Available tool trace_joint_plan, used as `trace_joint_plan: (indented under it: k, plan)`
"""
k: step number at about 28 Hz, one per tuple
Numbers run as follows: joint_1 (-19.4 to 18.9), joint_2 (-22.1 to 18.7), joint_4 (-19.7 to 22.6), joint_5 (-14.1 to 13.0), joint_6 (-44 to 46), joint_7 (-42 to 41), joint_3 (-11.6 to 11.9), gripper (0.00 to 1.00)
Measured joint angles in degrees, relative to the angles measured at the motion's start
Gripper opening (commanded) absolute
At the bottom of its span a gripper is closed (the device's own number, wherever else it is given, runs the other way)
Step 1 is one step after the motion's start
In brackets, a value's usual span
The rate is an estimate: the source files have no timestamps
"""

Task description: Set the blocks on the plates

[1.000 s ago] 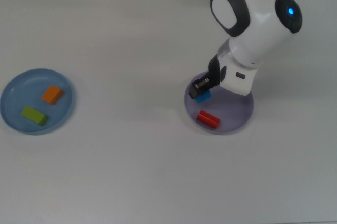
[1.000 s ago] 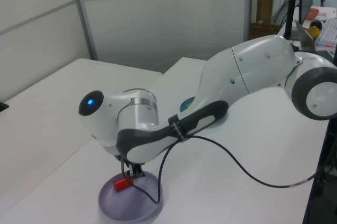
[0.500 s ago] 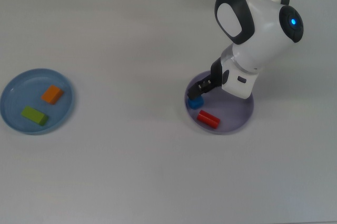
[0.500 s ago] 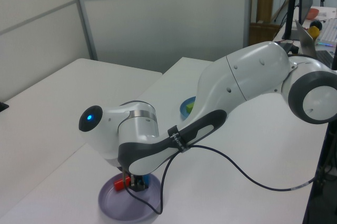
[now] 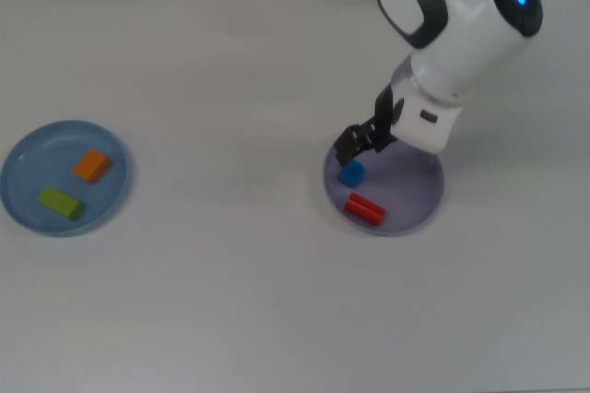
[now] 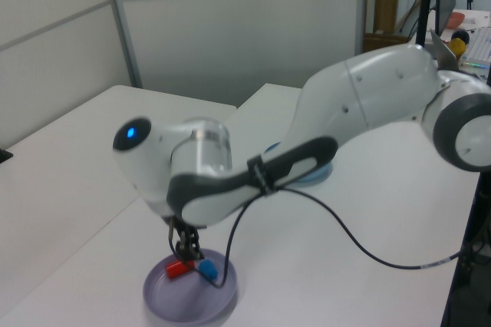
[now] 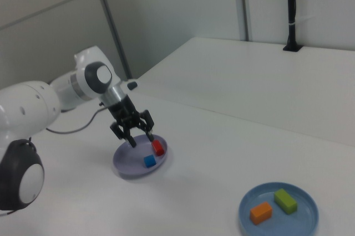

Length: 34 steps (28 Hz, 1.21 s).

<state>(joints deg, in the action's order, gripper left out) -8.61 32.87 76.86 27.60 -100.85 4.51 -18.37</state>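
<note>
**Blocks all plated, gripper above the lavender plate**

Gripper [image 7: 133,131] fingers stand spread and empty in the right view, hanging just above the lavender plate [image 5: 419,195] at its rim toward the top view's left. Directly beneath and slightly toward the near edge of the table [image 5: 258,301] lies the blue cube [image 5: 351,172], apart from the fingers; just beyond it toward the same edge rests the red block [image 5: 365,209], its long axis running diagonally across the plate. Both sit inside the rim.

Well apart, near the top view's left edge of the table, the light blue plate [image 5: 23,158] carries the orange block [image 5: 91,165] and the green block [image 5: 60,202], side by side but not touching. By my judgement nothing remains to be carried; the coming move is simply a lift clear, straight up from the cube.
</note>
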Motion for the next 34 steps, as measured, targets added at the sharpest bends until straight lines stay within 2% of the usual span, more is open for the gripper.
trace_joint_plan:
  k: [1, 2, 6, 10, 15, 19, 20, 25, 34]
  plan:
    - [0.31, -0.78, -0.02, -0.76, 0.0, 0.0, 0.06, 0.96]
    - [0.65, -1.56, -0.03, -1.54, 0.0, 0.0, 0.18, 1.0]
    - [1.93, -4.28, -0.02, -4.13, 0.0, 0.01, 1.49, 1.0]
    - [2.32, -6.06, -0.02, -6.83, 0.0, 0.01, 3.94, 1.0]
    - [2.36, -8.26, -0.02, -11.85, 0.0, 0.04, 8.73, 1.0]
    - [2.42, -9.99, -0.02, -16.81, 0.01, 0.04, 14.03, 1.0]
    - [2.45, -10.71, -0.02, -18.3, 0.08, 0.04, 16.03, 1.0]
    - [2.78, -13.46, -0.01, -21.73, 2.6, -0.01, 20.92, 1.0]
    - [2.94, -15.07, 0.6, -22.71, 5.46, 0.06, 21.46, 1.0]
